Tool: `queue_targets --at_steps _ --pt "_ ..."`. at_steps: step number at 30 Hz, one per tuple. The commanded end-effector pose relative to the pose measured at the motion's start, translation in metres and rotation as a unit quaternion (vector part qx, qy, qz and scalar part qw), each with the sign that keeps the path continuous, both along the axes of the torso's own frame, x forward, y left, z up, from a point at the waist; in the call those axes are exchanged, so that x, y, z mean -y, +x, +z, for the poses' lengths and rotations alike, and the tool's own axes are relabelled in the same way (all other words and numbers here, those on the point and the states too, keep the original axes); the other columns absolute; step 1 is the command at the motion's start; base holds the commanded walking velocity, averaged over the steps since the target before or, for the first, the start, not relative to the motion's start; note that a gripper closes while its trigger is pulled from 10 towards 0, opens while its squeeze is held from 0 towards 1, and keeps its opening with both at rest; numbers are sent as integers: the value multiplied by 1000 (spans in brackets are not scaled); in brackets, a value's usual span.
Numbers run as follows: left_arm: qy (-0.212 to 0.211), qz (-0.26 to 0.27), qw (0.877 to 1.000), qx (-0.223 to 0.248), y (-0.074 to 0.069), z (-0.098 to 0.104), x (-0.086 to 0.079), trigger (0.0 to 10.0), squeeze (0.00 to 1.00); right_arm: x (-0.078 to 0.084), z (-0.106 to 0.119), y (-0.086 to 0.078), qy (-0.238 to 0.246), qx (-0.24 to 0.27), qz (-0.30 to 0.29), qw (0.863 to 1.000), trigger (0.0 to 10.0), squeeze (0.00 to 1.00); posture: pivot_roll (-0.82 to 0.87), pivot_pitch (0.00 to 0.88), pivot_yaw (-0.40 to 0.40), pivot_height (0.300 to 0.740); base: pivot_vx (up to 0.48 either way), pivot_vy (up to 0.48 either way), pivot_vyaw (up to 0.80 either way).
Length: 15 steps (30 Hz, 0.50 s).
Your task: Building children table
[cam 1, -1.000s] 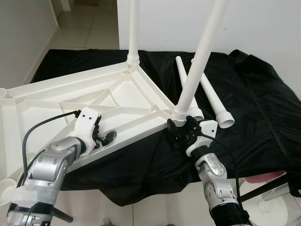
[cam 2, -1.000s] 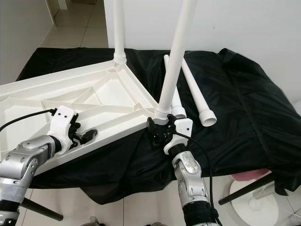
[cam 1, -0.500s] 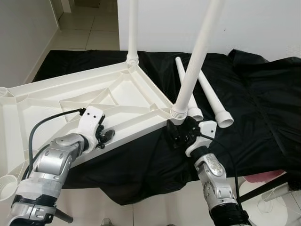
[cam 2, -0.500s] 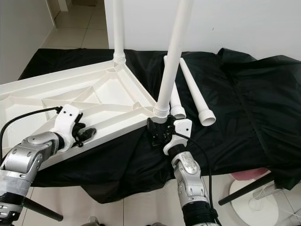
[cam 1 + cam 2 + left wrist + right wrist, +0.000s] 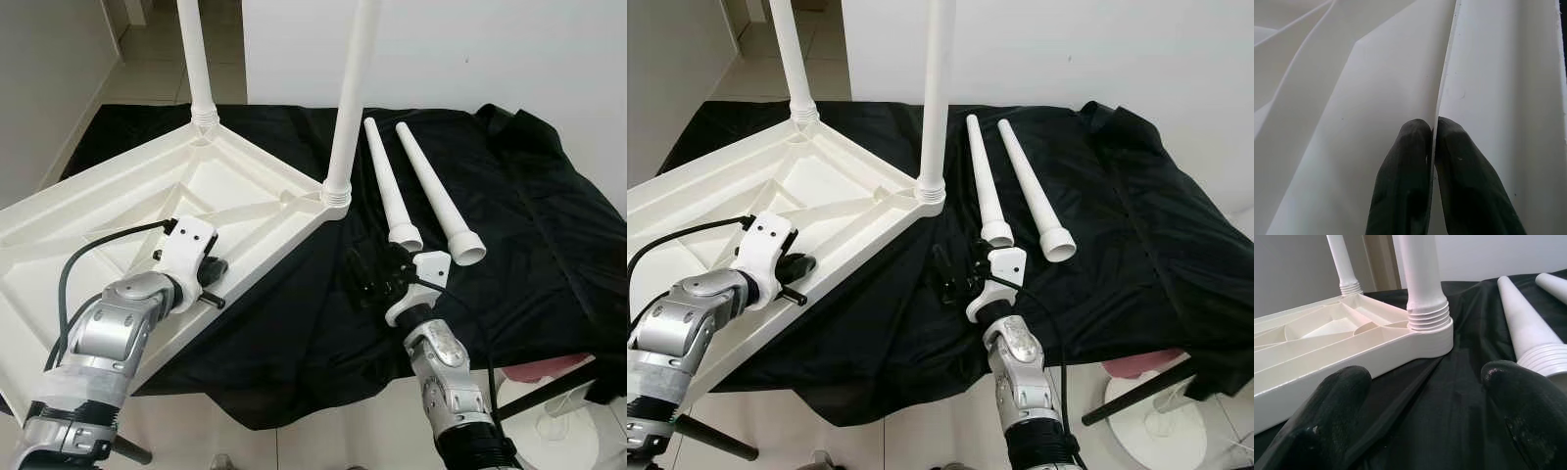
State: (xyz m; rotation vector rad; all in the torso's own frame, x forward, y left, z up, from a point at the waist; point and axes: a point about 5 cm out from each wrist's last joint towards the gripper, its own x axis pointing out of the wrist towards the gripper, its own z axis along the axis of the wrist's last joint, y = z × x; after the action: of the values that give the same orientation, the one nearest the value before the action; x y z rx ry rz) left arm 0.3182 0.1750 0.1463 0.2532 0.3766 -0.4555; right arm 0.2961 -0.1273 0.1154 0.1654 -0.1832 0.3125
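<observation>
My left arm reaches forward from the lower left, elbow bent, and my left gripper (image 5: 209, 281) has its two black fingers (image 5: 1405, 181) pinched tight together. My right arm rises from below, wrist tilted up, and my right gripper (image 5: 958, 274) holds its fingers (image 5: 1334, 404) spread wide apart, grasping nothing.

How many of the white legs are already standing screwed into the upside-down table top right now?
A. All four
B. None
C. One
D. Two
D. Two legs stand upright in corner sockets of the table top, while two loose legs lie side by side on the black cloth.
</observation>
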Motion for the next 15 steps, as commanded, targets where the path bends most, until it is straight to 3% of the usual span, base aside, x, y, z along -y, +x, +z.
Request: queue_targets --at_steps 1,5,7,8,14,15 --pt "7 2 1000 19 0 1 6 10000 0 0 -4 -1 -4 -8 -1 1000 10000 0 26 43 -45 740 0 0 0" --pt "-20 -20 999 25 -1 4 23 10000 0 -1 -5 0 -3 -9 -1 1000 10000 0 29 45 -42 740 0 0 0" --pt "-20 -20 999 25 -1 4 23 10000 0 -1 -5 0 -3 -9 -1 1000 10000 0 29 45 -42 740 0 0 0" --pt "-38 -22 999 24 -2 5 27 10000 1000 -1 -5 0 -3 -9 -2 1000 10000 0 29 46 -39 740 0 0 0" --pt "-60 -34 997 37 -2 12 32 10000 1000 -2 -4 0 -1 -9 -3 1000 10000 0 26 48 -33 740 0 0 0" --pt "-91 -42 994 45 -3 20 32 10000 0 -2 -5 -1 1 -9 -5 1000 10000 0 27 51 -27 740 0 0 0"
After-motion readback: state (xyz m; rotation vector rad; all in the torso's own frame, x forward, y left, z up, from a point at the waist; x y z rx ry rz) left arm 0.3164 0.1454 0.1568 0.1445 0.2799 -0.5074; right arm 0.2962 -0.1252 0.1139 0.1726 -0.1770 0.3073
